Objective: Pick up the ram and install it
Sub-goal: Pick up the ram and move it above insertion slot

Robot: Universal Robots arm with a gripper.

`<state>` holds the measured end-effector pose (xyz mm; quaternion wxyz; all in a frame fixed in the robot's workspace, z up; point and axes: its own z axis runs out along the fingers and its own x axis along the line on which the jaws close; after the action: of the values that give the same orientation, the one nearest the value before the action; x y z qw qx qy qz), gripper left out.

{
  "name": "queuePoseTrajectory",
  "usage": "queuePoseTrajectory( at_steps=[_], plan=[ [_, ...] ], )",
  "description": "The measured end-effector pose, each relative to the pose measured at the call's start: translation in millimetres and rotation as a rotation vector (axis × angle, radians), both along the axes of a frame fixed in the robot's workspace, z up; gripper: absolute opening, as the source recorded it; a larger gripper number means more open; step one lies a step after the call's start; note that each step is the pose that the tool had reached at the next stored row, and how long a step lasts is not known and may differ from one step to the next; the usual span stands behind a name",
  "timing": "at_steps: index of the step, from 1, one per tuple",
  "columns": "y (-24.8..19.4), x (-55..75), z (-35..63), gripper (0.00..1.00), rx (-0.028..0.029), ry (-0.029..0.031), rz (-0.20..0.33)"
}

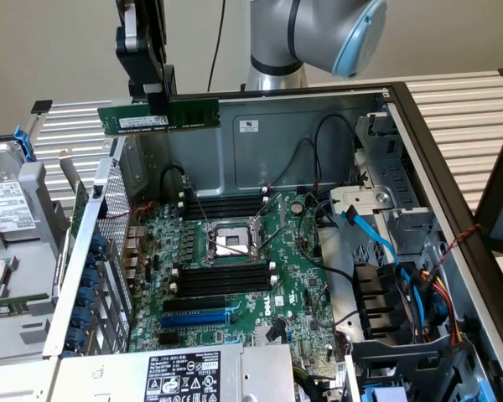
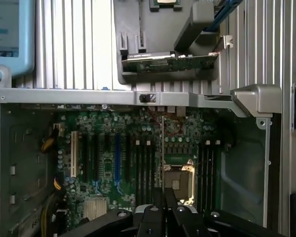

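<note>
Power supply (image 1: 180, 377) with a black label sits nearest in the exterior view, inside the open computer case (image 1: 318, 126). Beyond it lies the green motherboard (image 1: 293, 276), with the blue expansion slot (image 1: 197, 318), then the black slots (image 1: 222, 278) beside the processor socket (image 1: 230, 243). Farther back, above the case's rear wall toward the exterior view's left, the gripper (image 1: 158, 107) is clamped on the ram (image 1: 193, 111), held level and well apart from the board. The grey arm (image 1: 318, 33) rises behind.
</note>
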<state>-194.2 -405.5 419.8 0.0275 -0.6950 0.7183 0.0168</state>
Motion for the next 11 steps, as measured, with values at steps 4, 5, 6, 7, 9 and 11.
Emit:
queuePoseTrajectory(
  at_steps=[4,5,6,7,9,11],
  plan=[
    [1.2,6.0,-3.2,0.12,0.0000,0.0000,-0.014],
    [1.5,7.8,-4.8,0.12,0.0001,0.0000,-0.017],
    [1.7,9.6,-6.4,0.12,0.0002,0.0000,-0.020],
    [2.0,11.6,-8.2,0.12,0.0002,0.0000,-0.023],
    [2.6,15.1,-11.6,0.12,0.0003,0.0001,-0.028],
    [3.3,19.0,-15.4,0.12,0.0007,0.0001,-0.033]
  ],
)
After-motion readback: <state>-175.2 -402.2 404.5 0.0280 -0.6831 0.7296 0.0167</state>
